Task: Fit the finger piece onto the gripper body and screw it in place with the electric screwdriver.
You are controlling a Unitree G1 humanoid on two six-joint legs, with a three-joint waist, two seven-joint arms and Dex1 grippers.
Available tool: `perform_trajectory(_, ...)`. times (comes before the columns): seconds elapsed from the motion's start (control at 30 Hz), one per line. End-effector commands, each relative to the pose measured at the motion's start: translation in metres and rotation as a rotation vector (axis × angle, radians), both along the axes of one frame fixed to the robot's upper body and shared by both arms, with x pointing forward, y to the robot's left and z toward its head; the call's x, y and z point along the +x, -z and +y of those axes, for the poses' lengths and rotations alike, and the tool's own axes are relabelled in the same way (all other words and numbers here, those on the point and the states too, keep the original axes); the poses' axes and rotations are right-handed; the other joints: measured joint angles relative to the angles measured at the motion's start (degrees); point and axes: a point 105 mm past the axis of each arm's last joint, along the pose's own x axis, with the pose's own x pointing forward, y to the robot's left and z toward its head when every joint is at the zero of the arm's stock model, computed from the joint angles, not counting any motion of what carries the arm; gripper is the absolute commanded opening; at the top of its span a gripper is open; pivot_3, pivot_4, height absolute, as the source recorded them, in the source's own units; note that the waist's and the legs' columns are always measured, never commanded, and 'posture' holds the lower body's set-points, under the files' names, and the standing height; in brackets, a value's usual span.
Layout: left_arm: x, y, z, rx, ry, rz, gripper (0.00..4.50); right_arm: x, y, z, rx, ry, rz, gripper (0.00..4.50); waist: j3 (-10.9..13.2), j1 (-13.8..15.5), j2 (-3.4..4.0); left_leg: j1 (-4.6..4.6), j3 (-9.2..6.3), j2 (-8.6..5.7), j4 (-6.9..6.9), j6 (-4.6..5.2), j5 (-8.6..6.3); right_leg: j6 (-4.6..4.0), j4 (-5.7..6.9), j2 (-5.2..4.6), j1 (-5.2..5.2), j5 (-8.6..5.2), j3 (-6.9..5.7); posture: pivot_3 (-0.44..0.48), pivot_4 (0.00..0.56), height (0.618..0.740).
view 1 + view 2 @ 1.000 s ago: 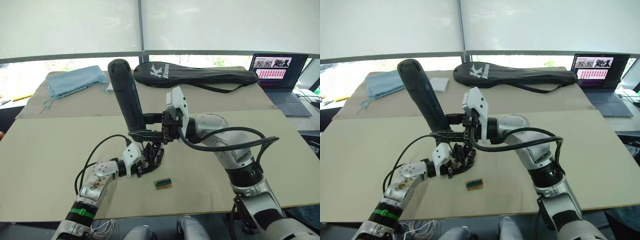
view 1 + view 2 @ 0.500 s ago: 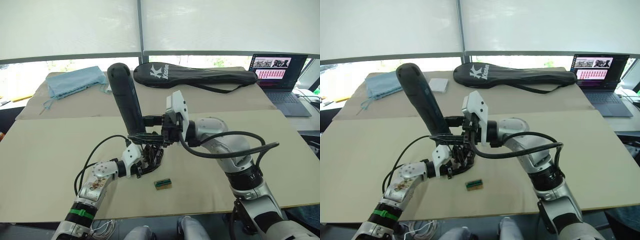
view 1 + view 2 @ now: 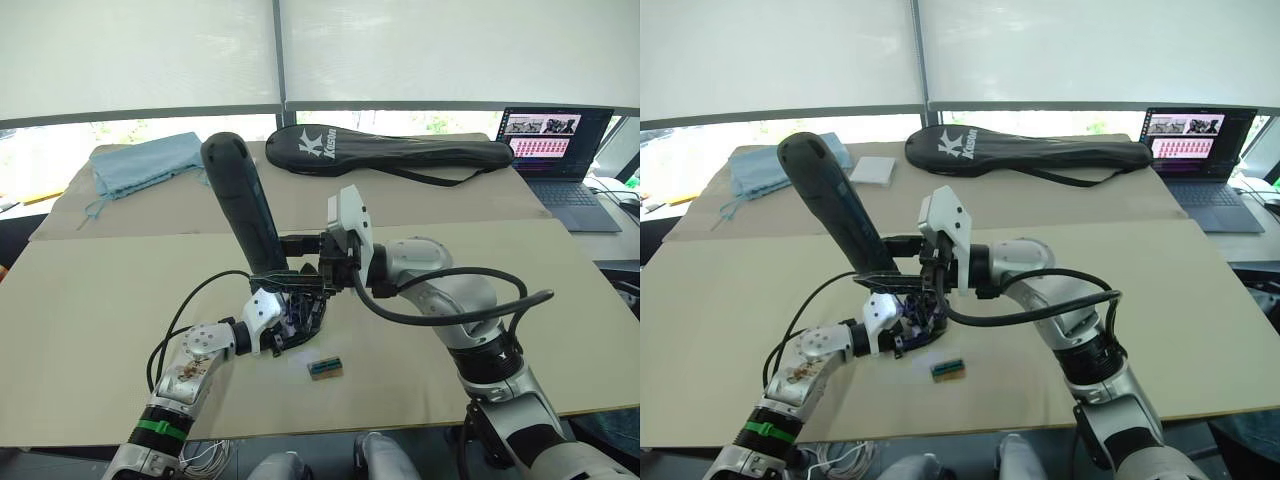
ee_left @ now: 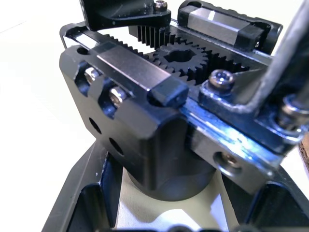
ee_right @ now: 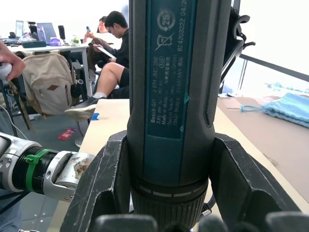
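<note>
— Where's the electric screwdriver?

— Clamped in the right gripper, leaning, rounded end up and away to the left, its lower end over the gripper body.

— And the gripper body?

— Down on the table, in the left gripper.

— Anything nearby?

— A small green-and-brown block just beside it. A black racket bag and a laptop lie at the far side.

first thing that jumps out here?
The electric screwdriver, clamped in the right pincer, slants up over the middle of the table. Its lower end points down at the gripper body, held by the left pincer. A black racket bag lies along the far edge.
</note>
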Motion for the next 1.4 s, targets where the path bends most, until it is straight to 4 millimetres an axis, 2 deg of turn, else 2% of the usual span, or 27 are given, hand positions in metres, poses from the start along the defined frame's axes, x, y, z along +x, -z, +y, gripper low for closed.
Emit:
perform_trajectory(0.03,-0.01,0.011,0.002,0.029,0.024,0.052,2.35,0.011,0.036,-0.003,-0.118,0.053,0.087,1.9,0.0,0.0,0.0,0.0,0.0,0.0,0.0,0.0,0.0,0.0,0.0,0.0,-0.01,0.0,-0.01,0.0,0.15,0.74)
perform_trajectory(0.5,-0.009,0.011,0.003,0.028,0.015,0.052,2.35,0.013,0.02,-0.007,-0.069,0.045,0.054,1.9,0.0,0.1,0.0,-0.01,0.0,0.0,-0.01,-0.01,-0.01,-0.01,-0.01,0.0,-0.01,-0.01,-0.01,0.0,0.15,0.74)
perform_trajectory(0.6,-0.008,0.012,0.004,0.027,0.011,0.052,2.35,0.011,0.009,-0.009,-0.038,0.029,0.028,1.9,0.0,0.1,0.0,-0.02,0.0,0.0,-0.01,-0.01,-0.01,-0.02,-0.02,0.0,-0.01,-0.01,-0.01,0.0,0.15,0.74)
perform_trajectory(0.87,-0.008,0.016,0.006,0.035,-0.002,0.061,2.35,-0.006,-0.047,-0.019,0.108,-0.056,-0.101,1.9,0.1,0.1,0.0,-0.19,-0.01,0.0,0.02,-0.01,0.0,-0.02,-0.04,-0.01,-0.15,-0.01,-0.03,0.0,0.15,0.74)
perform_trajectory(1.03,-0.009,0.02,0.007,0.042,-0.009,0.067,2.35,-0.018,-0.059,-0.024,0.137,-0.12,-0.116,1.9,0.2,0.2,0.0,-0.26,-0.02,0.0,0.03,-0.01,-0.01,-0.02,-0.07,-0.01,-0.18,-0.01,-0.04,0.0,0.15,0.74)
perform_trajectory(1.4,-0.008,0.021,0.009,0.03,-0.031,0.079,2.35,-0.033,-0.07,-0.031,0.166,-0.21,-0.13,1.9,0.2,0.2,0.0,-0.25,-0.03,0.0,0.03,0.0,-0.01,-0.02,-0.07,-0.02,-0.17,-0.01,-0.03,0.0,0.15,0.74)
